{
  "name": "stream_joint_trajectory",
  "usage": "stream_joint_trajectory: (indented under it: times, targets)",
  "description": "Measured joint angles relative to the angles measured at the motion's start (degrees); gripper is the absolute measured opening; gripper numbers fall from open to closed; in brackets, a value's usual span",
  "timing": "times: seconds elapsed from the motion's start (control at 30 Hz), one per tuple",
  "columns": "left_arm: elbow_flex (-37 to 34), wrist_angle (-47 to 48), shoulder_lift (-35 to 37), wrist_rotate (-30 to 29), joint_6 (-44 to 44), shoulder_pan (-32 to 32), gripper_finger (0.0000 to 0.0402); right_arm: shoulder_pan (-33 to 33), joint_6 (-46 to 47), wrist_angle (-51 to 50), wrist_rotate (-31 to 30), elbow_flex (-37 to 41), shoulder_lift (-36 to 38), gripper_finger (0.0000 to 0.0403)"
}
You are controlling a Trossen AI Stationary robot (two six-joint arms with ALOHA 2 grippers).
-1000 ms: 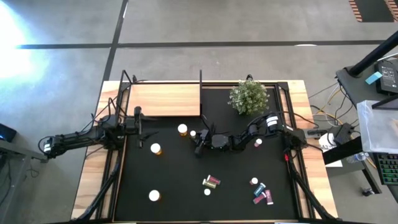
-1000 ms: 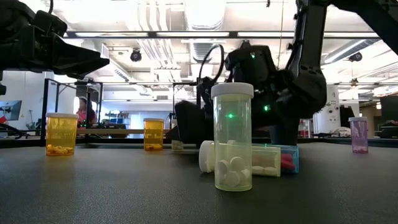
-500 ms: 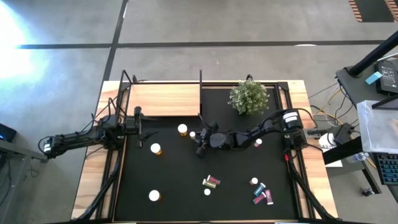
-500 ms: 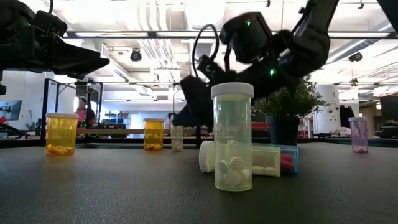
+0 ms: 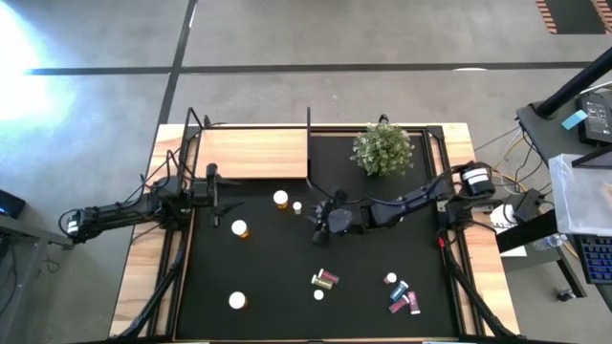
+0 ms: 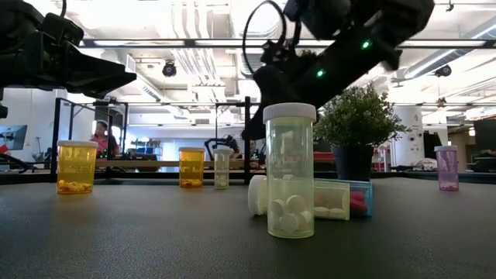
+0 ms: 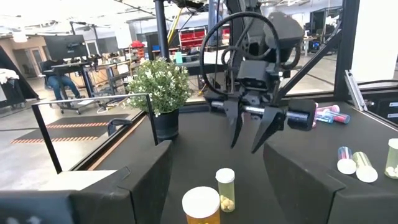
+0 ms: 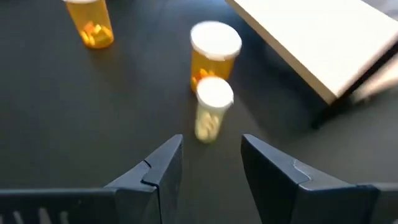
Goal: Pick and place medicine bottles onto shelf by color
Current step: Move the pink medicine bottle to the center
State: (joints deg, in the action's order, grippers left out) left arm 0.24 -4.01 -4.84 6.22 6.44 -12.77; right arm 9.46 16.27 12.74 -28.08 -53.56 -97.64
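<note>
the right gripper (image 5: 319, 218) is hanging over mid-mat with its fingers spread apart, holding nothing, its arm reaching in low from the right. just beside it the small yellowish bottle (image 8: 212, 116) is standing upright, clear plastic under a round white cap, next to an upright orange bottle (image 8: 213, 55). the shelf (image 5: 252, 153), flat pale wood, is lying at far left. the left gripper (image 5: 212, 184) is waiting by it, fingers apart

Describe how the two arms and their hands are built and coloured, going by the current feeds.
Both arms are dark, slim and jointed. The right hand has two black tapered fingers under a boxy wrist block, with a black cable looping over it and green indicator lights on the arm. The left hand is equally dark, its fingers broad, flat and angular in its own wrist view. No coloured markings are visible.
</note>
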Motion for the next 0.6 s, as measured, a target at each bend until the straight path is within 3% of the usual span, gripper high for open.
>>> stream_joint_trajectory:
  times: [0.43,0.6]
  targets:
    - [0.0,0.0,0.0,0.0,0.0,0.0,0.0235,3.2,28.6,-43.1,0.3,-0.8,12.5,0.0155]
    - [0.0,0.0,0.0,0.0,0.0,0.0,0.0235,3.3,37.5,-60.6,5.2,-4.3,16.5,0.0155]
